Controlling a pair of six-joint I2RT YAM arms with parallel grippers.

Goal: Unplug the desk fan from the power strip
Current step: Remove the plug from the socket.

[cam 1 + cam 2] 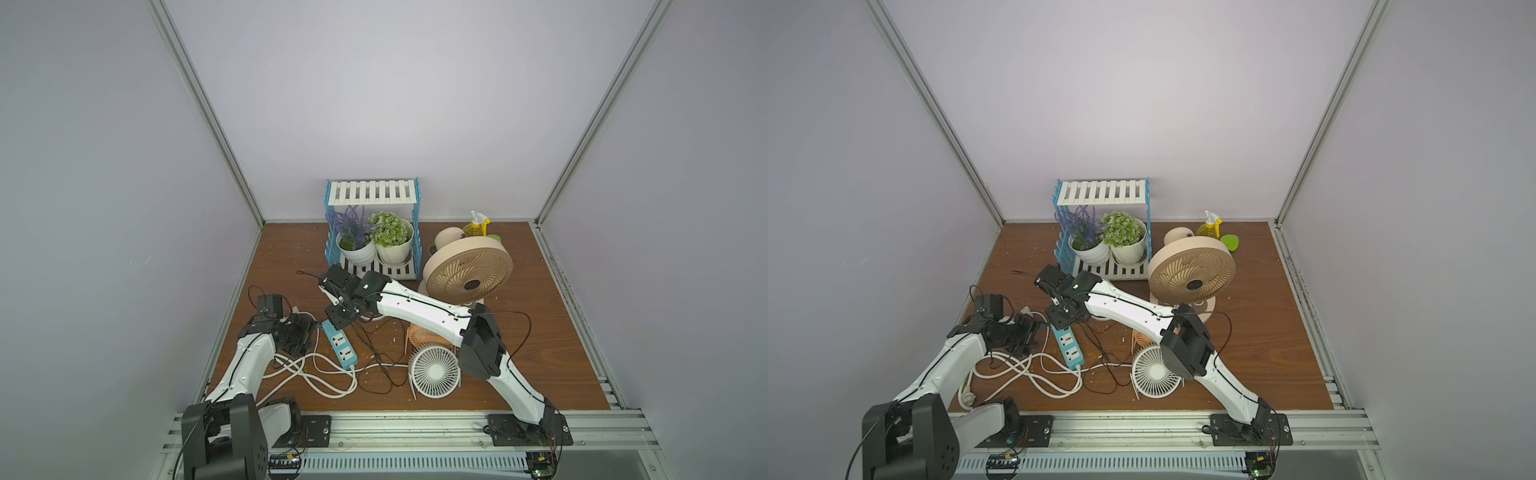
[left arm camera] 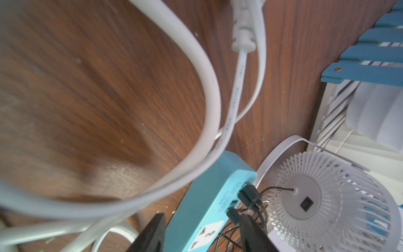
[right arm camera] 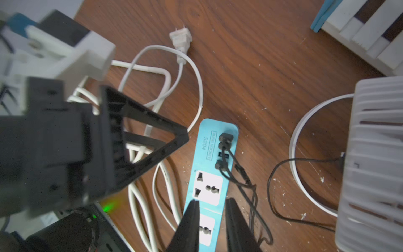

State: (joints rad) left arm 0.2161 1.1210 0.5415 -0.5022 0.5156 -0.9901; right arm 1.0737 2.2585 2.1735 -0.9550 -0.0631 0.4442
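Observation:
The teal power strip [image 1: 341,347] [image 1: 1070,347] lies flat on the wooden table. Three black USB plugs [image 3: 225,138] [image 2: 248,193] sit in its end. A thin black cable runs from the back of a white desk fan [image 2: 327,196] [image 3: 375,165] toward those plugs; my right arm hides this fan in both top views. My right gripper [image 3: 212,201] hovers over the strip's white sockets, jaws narrowly apart, nothing between them. My left gripper [image 2: 201,216] [image 1: 309,332] is beside the strip's USB end, open, with one fingertip [image 3: 185,134] just short of the strip's edge.
A blue-and-white rack [image 1: 374,195] with two potted plants stands at the back. A large beige fan [image 1: 467,272], a small orange fan [image 1: 422,336], another white fan [image 1: 434,372] and a spray bottle [image 1: 478,226] crowd the right. White cord loops [image 1: 316,374] and a loose two-prong plug [image 3: 180,38] lie left.

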